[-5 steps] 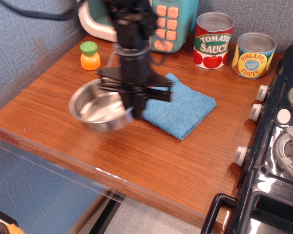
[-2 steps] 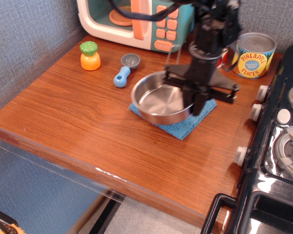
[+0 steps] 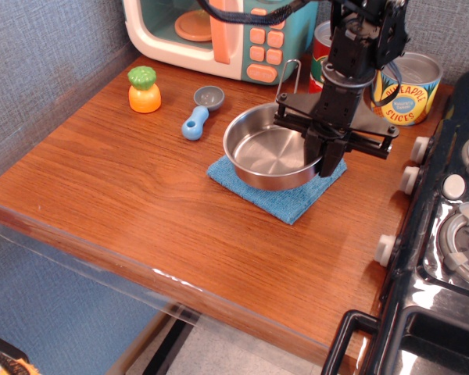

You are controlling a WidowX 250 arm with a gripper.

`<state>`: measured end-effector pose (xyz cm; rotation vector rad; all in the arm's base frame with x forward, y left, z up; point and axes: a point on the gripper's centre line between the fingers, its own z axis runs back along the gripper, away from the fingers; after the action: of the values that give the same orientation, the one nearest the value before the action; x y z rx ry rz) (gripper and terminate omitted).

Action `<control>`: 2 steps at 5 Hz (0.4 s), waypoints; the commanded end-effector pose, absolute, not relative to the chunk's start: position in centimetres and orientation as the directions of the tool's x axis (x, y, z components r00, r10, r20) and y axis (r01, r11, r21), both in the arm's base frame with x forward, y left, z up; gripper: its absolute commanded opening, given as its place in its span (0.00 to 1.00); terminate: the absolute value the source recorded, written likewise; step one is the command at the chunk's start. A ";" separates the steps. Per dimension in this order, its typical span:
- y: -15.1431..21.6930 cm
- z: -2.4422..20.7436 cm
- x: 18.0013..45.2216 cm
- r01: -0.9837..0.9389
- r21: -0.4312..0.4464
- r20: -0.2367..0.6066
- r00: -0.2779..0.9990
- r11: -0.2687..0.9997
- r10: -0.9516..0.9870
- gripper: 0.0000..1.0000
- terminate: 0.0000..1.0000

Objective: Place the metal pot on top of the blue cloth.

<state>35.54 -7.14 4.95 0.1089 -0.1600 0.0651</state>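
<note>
Placement step: fingers point(image 3: 326, 160) clamped on the metal pot point(image 3: 272, 157) rim, pot over the blue cloth point(image 3: 285, 199); next, lower and release

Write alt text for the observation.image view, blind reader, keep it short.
A black robot claw grips the right rim of a shiny metal pot sitting over a blue cloth on a wooden counter. Behind are a toy microwave, two cans, a blue scoop and a toy carrot; a stove is at right.
</note>
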 end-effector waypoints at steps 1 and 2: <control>-6.2 4.6 36.4 -0.091 0.146 0.172 0.983 0.985 0.065 0.00 0.00; -6.4 4.3 36.8 -0.080 0.154 0.174 0.983 0.985 0.053 0.00 0.00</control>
<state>36.33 -6.54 2.45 0.1735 -0.1200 0.0570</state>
